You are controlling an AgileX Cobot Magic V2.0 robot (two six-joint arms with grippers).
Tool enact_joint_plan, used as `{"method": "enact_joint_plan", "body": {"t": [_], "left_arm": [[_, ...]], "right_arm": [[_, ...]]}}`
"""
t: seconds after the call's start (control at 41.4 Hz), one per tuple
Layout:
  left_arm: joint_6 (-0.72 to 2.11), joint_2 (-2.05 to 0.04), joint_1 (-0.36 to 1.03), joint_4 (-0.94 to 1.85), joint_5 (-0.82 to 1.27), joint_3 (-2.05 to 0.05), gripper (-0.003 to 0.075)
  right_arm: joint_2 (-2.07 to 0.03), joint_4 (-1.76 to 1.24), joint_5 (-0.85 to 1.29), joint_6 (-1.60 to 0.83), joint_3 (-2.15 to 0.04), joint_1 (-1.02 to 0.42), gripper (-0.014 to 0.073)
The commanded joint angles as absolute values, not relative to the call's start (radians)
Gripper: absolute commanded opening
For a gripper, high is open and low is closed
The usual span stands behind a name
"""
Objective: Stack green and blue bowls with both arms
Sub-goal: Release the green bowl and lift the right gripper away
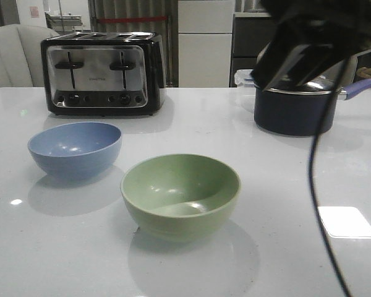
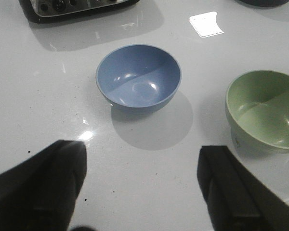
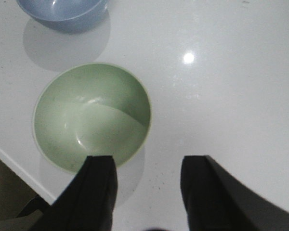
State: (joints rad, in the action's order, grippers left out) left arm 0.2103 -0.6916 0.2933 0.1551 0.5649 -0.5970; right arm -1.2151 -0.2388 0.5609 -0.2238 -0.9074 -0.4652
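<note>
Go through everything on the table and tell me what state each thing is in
blue bowl: upright, empty, unstacked
green bowl: upright, empty, apart from the blue one
toaster: both levers up
saucepan: lid on
left end effector: open, empty
right end effector: open, empty

This looks like a kitchen or a mock-up of one. A glossy white countertop (image 1: 284, 204) fills the lower frame. At the upper left stands a black and chrome four-slot toaster (image 1: 102, 74) with levers and dials. At the upper right sits a dark blue lidded saucepan (image 1: 294, 108) with a pale purple handle. Two plain matte bowls, one dusty blue (image 1: 75, 148) and one sage green (image 1: 180, 195), rest on the counter. Behind, pale cabinet panels (image 1: 203, 43) and a light upholstered chair (image 1: 15, 55) at the far upper left suggest a furnished room.
</note>
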Motion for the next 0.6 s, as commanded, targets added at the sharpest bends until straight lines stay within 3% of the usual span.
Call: {"method": "enact_joint_plan", "body": {"t": [0.0,0.218,0.435,0.58], "left_arm": [[0.21,-0.697,0.302,0.171,0.49,-0.63,0.0526],[0.21,-0.704,0.302,0.169,0.488,-0.63,0.0527],[0.179,-0.848,0.298,0.167,0.526,-0.702,0.0536],[0.175,-1.004,0.298,0.15,0.528,-0.796,0.0625]], "right_arm": [[-1.074,-0.217,0.528,-0.239,-0.865,-0.465,0.0433],[-0.854,-0.214,0.612,-0.239,-0.744,-0.465,0.0433],[-0.749,-0.215,0.645,-0.238,-0.711,-0.465,0.0433],[-0.745,-0.215,0.647,-0.238,-0.711,-0.465,0.0433]]}}
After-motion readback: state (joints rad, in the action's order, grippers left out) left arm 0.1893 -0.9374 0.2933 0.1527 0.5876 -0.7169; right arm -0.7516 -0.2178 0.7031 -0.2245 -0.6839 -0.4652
